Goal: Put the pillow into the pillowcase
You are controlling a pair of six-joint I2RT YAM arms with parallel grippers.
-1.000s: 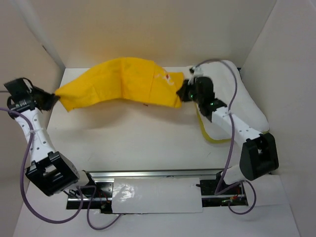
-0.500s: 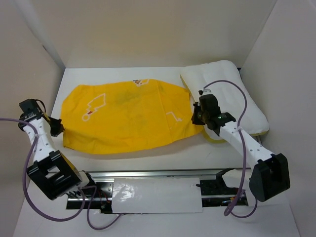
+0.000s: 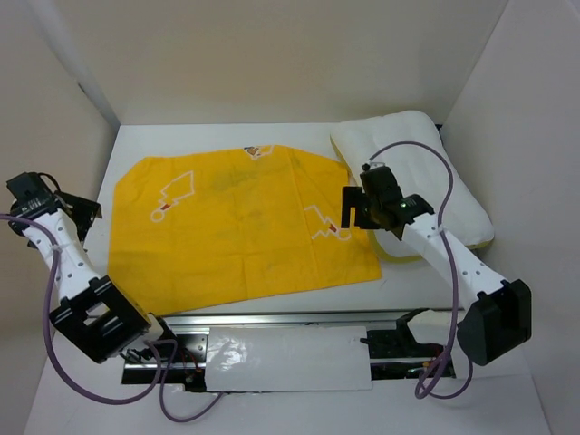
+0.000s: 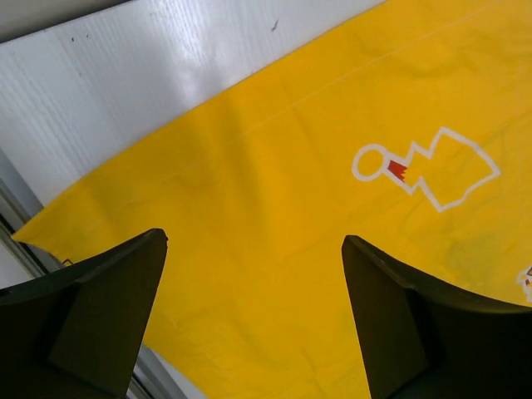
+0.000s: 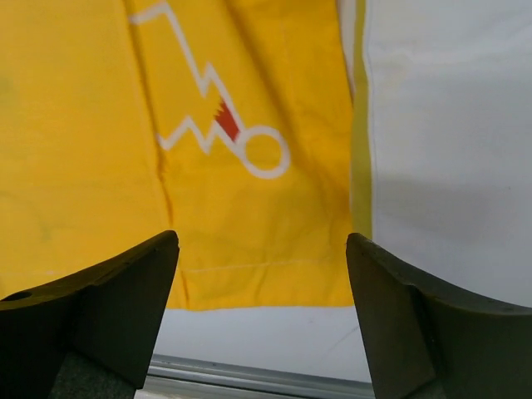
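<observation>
- Top view: one yellow pillowcase (image 3: 240,222) lay spread flat on the white surface (image 3: 181,138), with three white-outlined prints showing on it. One white pillow (image 3: 435,172) lay outside it at the far right, its left edge just beside the case's right edge.
- Same view: there were two arms. The left claw (image 3: 91,216) hung just beside the case's left edge, and the right claw (image 3: 347,210) hung over the line where case and pillow met. Both stood with jaws apart, clamped on nothing.
- Left wrist view: two dark fingers (image 4: 108,316) were spread wide above the yellow cloth, gripping none of it. One zigzag outline with a small red patch lay ahead, and the case's corner met the bare surface at the left.
- Right wrist view: two fingers (image 5: 116,307) were likewise wide apart. One zigzag print with a red patch showed on the case at left. At right lay the pillow's white fabric, with one yellowish strip along its edge. The case's near hem ended on the surface below.
</observation>
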